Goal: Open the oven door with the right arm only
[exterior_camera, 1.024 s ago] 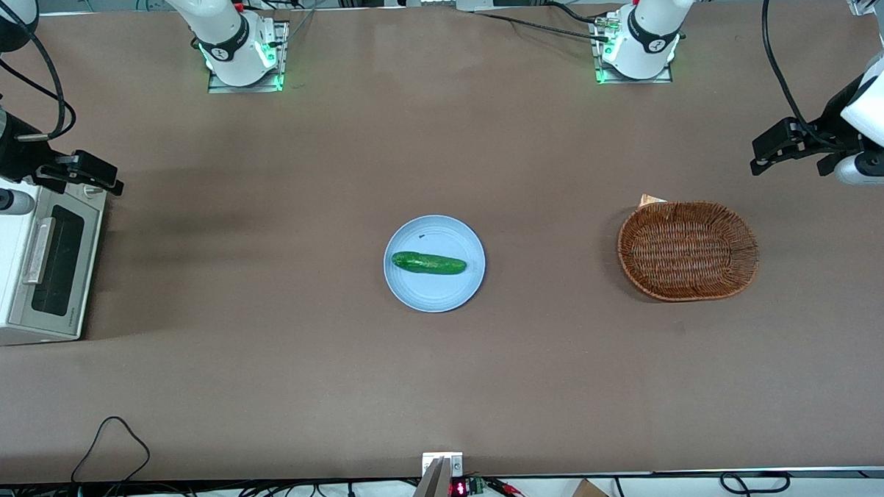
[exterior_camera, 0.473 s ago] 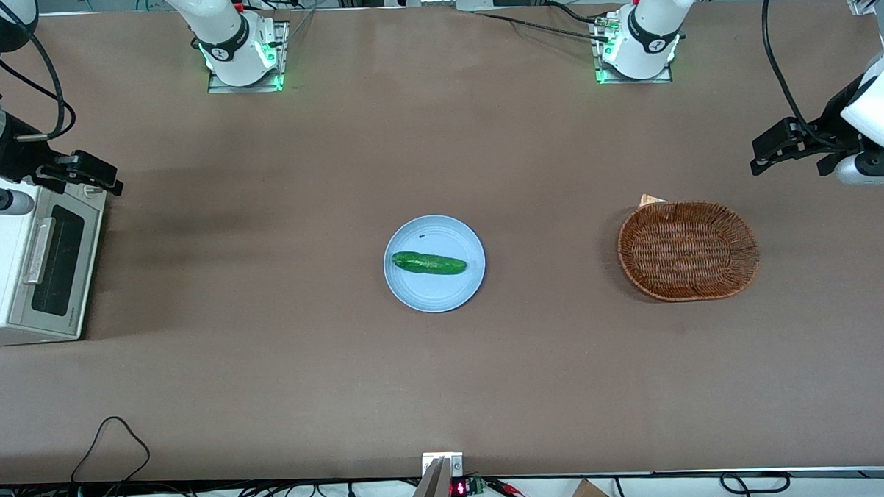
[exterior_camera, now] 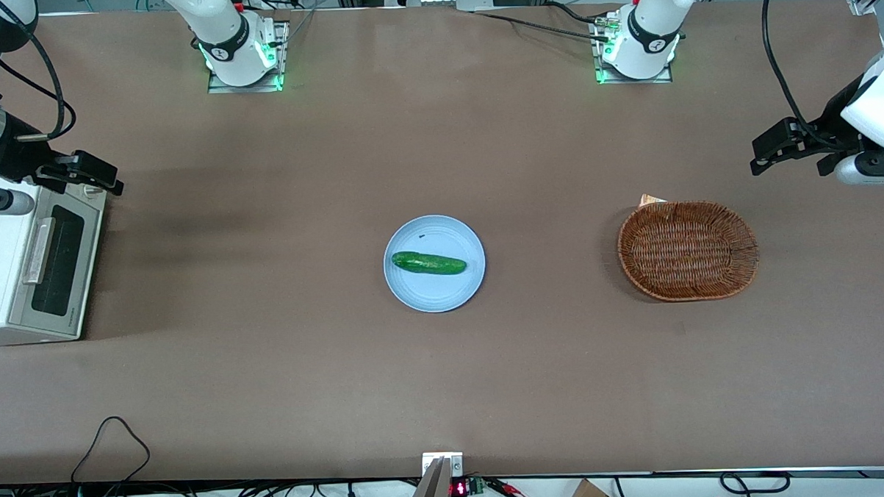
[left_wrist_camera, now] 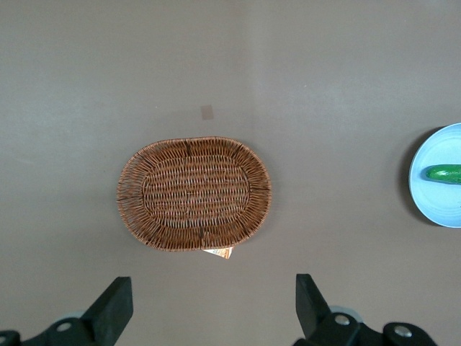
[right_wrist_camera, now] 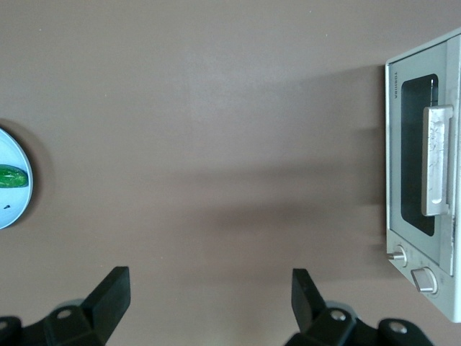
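The small white toaster oven (exterior_camera: 1,256) stands at the working arm's end of the table. Its silver-grey oven door (exterior_camera: 57,271) is shut, with the bar handle (exterior_camera: 36,250) flat against the glass window. The right arm's black gripper (exterior_camera: 109,178) hovers above the oven's knob end, farther from the front camera than the handle and not touching the oven. In the right wrist view the gripper (right_wrist_camera: 209,299) is open and empty over bare table, and the door (right_wrist_camera: 409,155) and handle (right_wrist_camera: 436,160) lie off to one side of it.
A light blue plate (exterior_camera: 458,292) with a green cucumber (exterior_camera: 428,263) sits mid-table. A brown wicker basket (exterior_camera: 688,250) lies toward the parked arm's end. A black cable loop (exterior_camera: 114,440) lies near the table's front edge.
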Controlling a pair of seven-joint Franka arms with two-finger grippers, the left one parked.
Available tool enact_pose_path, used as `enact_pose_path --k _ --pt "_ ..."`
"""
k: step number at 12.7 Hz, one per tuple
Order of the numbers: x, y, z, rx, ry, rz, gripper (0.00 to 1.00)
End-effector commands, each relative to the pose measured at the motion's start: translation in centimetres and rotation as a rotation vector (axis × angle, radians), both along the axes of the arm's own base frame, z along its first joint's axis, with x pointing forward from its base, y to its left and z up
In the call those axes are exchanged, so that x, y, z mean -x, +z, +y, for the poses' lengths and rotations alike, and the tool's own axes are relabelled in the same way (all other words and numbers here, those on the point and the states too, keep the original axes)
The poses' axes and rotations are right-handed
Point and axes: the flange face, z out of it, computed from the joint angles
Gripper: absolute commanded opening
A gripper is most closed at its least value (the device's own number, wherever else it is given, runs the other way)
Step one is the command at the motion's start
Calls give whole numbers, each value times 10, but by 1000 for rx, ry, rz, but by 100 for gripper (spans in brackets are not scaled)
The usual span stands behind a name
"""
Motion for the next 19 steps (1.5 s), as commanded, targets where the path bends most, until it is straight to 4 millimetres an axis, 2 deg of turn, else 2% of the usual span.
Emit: enact_pose_path --k 1,8,10,11,12,14,15,19 --pt "-3 4 -2 -17 6 7 99" --pt "-3 4 -2 -17 7 7 99" --pt "-3 3 0 -14 12 11 97" --pt "-4 3 1 -14 14 9 84" --pt "-3 3 1 -14 14 11 55" --pt "-3 3 1 -13 14 11 16" --pt "-4 3 1 -14 14 9 1" --pt "-5 1 1 -5 18 12 0"
